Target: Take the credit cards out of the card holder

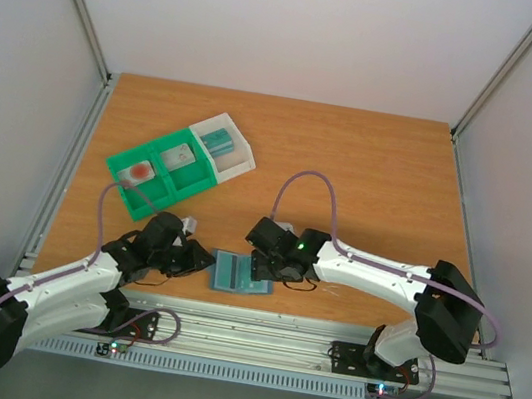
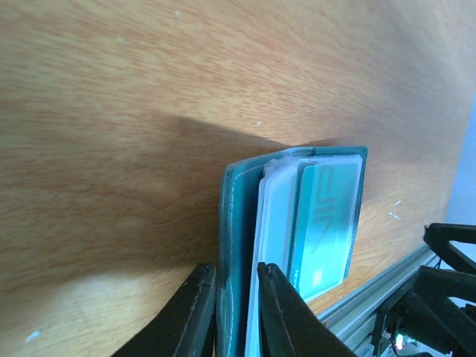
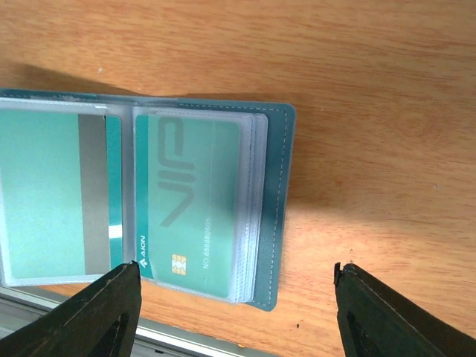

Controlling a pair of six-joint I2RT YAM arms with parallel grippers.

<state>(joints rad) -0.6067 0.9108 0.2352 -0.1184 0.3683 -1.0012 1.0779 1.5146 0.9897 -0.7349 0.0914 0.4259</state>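
Teal card holder (image 1: pixel 234 273) open flat at the near edge of the wooden table (image 1: pixel 371 176), between our two grippers.

We see both credit cards in its clear sleeves: a green VIP card (image 3: pixel 197 201) in the right panel and a striped card (image 3: pixel 52 201) in the left one. Our left gripper (image 2: pixel 236 277) has its fingers either side of the holder's left cover edge with only a narrow gap. We cannot tell whether they pinch the cover or merely flank it. Our right gripper (image 3: pixel 238 266) hangs over the right panel with its jaws spread wide, one finger above the fold and the other above bare wood, holding nothing. At the far left sits a green tray (image 1: pixel 164 173) with a white bin (image 1: pixel 229 145).
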